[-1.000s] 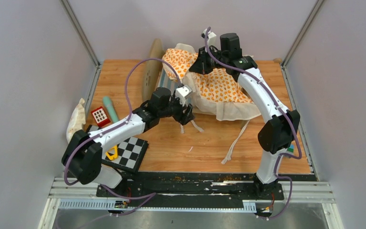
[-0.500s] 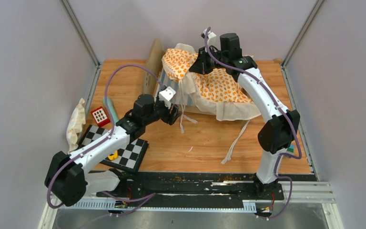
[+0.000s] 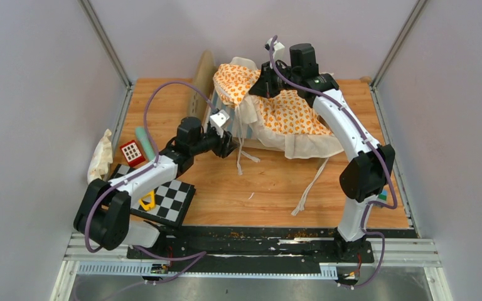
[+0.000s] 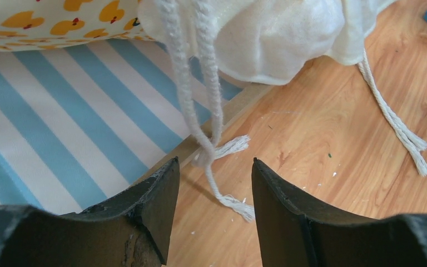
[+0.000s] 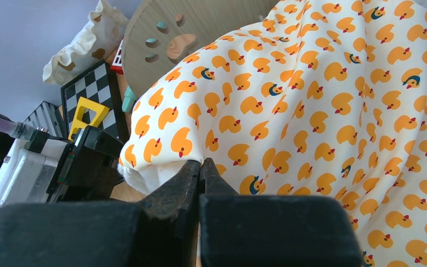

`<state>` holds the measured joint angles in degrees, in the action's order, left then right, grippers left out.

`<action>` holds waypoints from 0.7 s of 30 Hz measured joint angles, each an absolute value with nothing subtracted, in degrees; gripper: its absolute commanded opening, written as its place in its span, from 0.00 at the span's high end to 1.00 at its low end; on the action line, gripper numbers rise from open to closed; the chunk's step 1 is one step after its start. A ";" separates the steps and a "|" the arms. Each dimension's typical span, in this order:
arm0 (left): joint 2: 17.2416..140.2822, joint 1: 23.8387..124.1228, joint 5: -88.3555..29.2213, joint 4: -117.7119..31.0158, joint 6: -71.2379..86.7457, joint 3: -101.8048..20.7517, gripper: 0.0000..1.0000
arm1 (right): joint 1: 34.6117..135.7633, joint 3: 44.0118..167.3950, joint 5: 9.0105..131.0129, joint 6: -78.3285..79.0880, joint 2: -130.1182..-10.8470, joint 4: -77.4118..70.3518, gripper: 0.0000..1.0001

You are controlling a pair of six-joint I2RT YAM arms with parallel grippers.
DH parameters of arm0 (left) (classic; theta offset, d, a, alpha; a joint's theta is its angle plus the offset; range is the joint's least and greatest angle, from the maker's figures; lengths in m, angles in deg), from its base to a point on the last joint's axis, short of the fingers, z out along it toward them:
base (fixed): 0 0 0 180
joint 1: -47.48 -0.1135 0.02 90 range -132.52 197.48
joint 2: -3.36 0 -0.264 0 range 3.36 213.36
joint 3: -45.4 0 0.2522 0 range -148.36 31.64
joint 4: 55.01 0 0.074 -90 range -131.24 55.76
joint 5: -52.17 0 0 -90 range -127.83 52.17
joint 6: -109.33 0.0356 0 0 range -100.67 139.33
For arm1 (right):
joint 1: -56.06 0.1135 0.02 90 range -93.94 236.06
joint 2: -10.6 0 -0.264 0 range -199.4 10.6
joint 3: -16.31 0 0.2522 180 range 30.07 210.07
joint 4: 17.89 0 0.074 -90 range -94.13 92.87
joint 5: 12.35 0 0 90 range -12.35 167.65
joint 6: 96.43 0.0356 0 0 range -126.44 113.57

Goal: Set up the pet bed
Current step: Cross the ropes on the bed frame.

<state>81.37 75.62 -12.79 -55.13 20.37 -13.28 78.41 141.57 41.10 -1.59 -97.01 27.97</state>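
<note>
- Your right claw was clamped shut on the cushion, draped over the pet bed at twelve o'clock.
- Your left claw gaped empty beside the ties; gripping them looked next.

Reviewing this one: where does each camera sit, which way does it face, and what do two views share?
Top external: above, behind the bases, looking down on the table; both arms whole.
Left wrist: on the left gripper, facing the striped base of the pet bed and tie cords; open fingers show.
Right wrist: on the right gripper, looking over the duck-print cushion; shut fingers pinch it.
Shared: both wrist views show the cushion.
</note>
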 measured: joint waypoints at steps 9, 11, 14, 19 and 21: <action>84.76 75.62 -12.94 -57.04 22.47 -15.89 0.46 | 78.41 141.57 41.08 -1.59 -97.01 27.99 1.00; 85.51 75.62 -13.40 -57.54 22.47 -16.10 0.46 | 78.41 141.57 41.08 -1.59 -97.01 27.99 1.00; 86.60 75.62 -14.65 -58.26 22.45 -16.21 0.46 | 78.41 141.57 41.08 -1.59 -97.01 27.99 1.00; 87.78 75.62 -16.44 -60.27 22.01 -16.21 0.46 | 78.41 141.86 41.08 -1.62 -97.01 28.17 1.00; 88.19 75.62 -16.77 -61.49 21.38 -16.21 0.46 | 78.41 141.88 41.08 -1.62 -97.01 28.17 1.00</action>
<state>88.19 75.62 -16.77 -61.49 21.38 -16.21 78.41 141.88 41.08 -1.62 -97.01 28.17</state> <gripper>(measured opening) 0.542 0.010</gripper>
